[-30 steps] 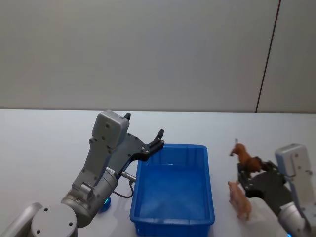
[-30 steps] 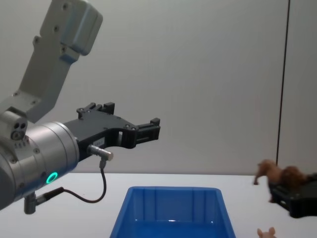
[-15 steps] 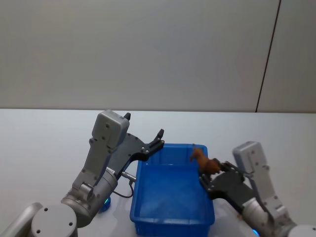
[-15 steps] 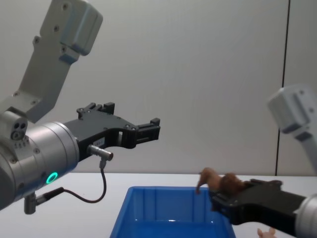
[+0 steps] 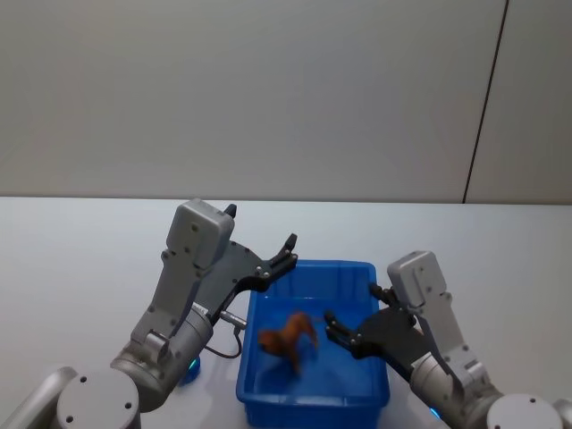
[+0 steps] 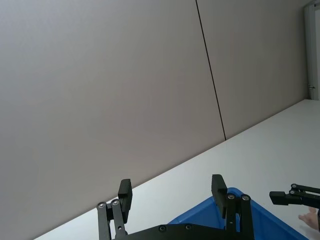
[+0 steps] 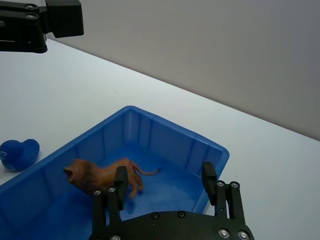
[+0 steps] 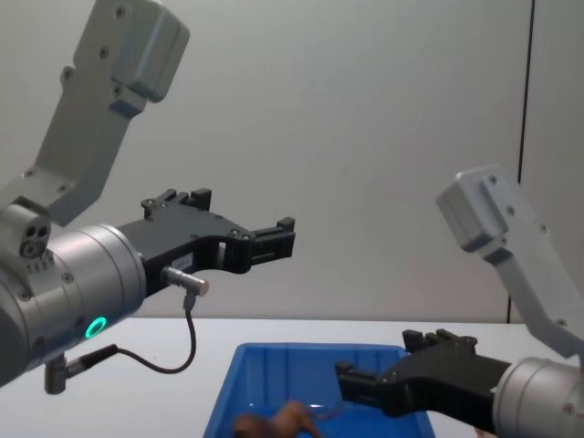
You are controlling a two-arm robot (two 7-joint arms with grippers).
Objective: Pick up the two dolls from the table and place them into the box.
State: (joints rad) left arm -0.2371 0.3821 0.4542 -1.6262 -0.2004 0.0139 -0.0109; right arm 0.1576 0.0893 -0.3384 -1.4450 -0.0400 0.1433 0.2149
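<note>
Showing the right gripper (image 5: pixel 353 307) poised over the right half of the box (image 5: pixel 313 265), the head view finds its two black fingers spread wide with nothing between them. The reddish-brown doll (image 5: pixel 288 338) sits inside the box walls, toward the left side, with a gap between it and the nearer fingertip. It appears tilted, and whether it rests flat on the box floor cannot be told.

In the right wrist view, the same doll (image 7: pixel 102 176) is a maned, four-legged figure with a thin tail. It stands on the blue interior, partly behind one finger of the right gripper (image 7: pixel 164 174). The ribbed far wall of the box (image 7: pixel 175 131) rises behind it.

The chest view places the right gripper (image 8: pixel 379 356) just above the box rim (image 8: pixel 310 350). The doll (image 8: pixel 278 422) lies low within the bin.

The left gripper (image 5: pixel 260 227) is held raised near the box's far left corner. Its fingers are also wide apart and grip nothing, as the left wrist view (image 6: pixel 171 187) and the chest view (image 8: pixel 239 212) confirm.

The box stands on the white table (image 5: pixel 89 259). At the edge of the left wrist view, a pale pink shape (image 6: pixel 311 218) lies on the table beyond the box corner. Too little of it shows to tell what it is.
</note>
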